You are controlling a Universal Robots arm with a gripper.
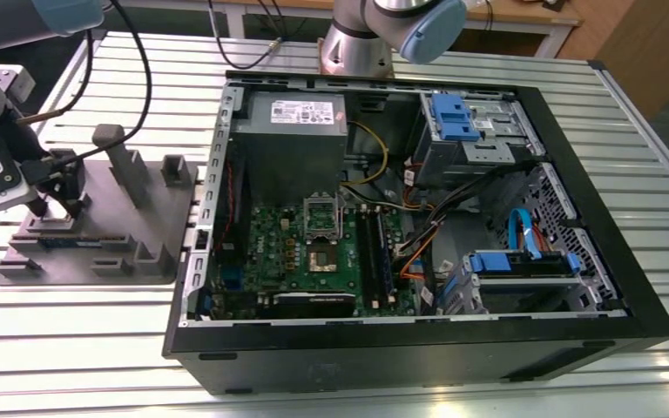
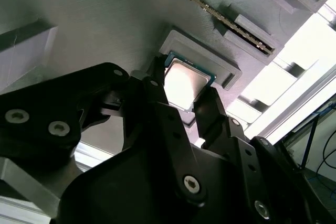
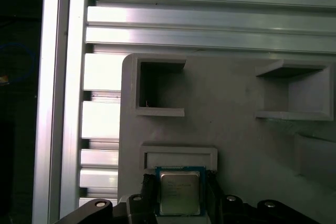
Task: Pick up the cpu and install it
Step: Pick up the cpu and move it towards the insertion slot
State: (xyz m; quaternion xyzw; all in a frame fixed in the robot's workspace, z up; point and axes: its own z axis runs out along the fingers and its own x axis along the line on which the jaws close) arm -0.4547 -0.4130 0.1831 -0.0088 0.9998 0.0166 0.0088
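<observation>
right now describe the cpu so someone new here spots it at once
To the exterior view's left of the open computer case lies a grey moulded tray, the gripper over its left end. At the gripper's tip sits the cpu: a small flat square, shiny silver on top, unlike the matte grey plastic around it.

So the black two-finger gripper (image 3: 180, 199) has its fingers (image 3: 149, 195) pressed right up against opposite edges of the small flat square cpu (image 3: 179, 191), silver-grey metal top facing the camera. Just past the fingertips there's a low raised rim (image 3: 178, 157) on the grey moulded plastic tray (image 3: 236, 135). Further out from the tool are two deep square pockets (image 3: 157, 85), and beyond the tray is the ribbed aluminium table (image 3: 210, 19).
</observation>
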